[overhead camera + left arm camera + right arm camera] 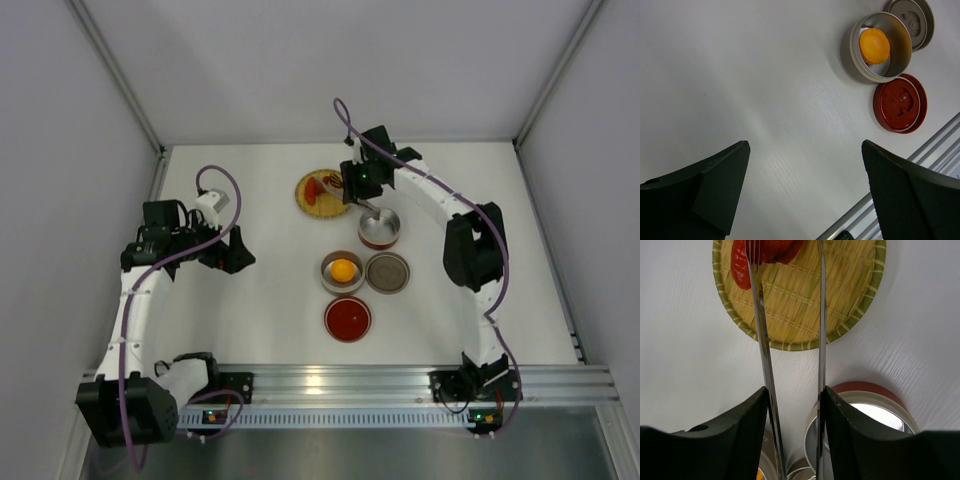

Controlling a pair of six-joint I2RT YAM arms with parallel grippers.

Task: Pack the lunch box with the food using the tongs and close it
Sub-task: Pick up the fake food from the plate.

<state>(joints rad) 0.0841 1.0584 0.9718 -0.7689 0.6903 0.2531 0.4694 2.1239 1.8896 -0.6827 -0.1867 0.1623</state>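
Note:
My right gripper [795, 395] holds the silver tongs [763, 345], one thin arm against each finger. The tongs' tips reach over the round woven plate [840, 315], the left one touching the red food pieces [739, 267]. From above, the right gripper [357, 188] hangs at the plate's [312, 205] right edge, beside the red pieces [316, 188]. An orange-yellow piece [343, 269] lies in an open lunch box tin [329, 278]. A second tin [380, 229] stands empty just under the right wrist. My left gripper [236, 251] hovers open over bare table, holding nothing.
A grey lid [387, 272] lies right of the tin with the orange piece, and a red lid [347, 318] lies in front of it. The left wrist view shows the same tin [856, 52], red lid [900, 102] and the aluminium rail [920, 160] at the near edge.

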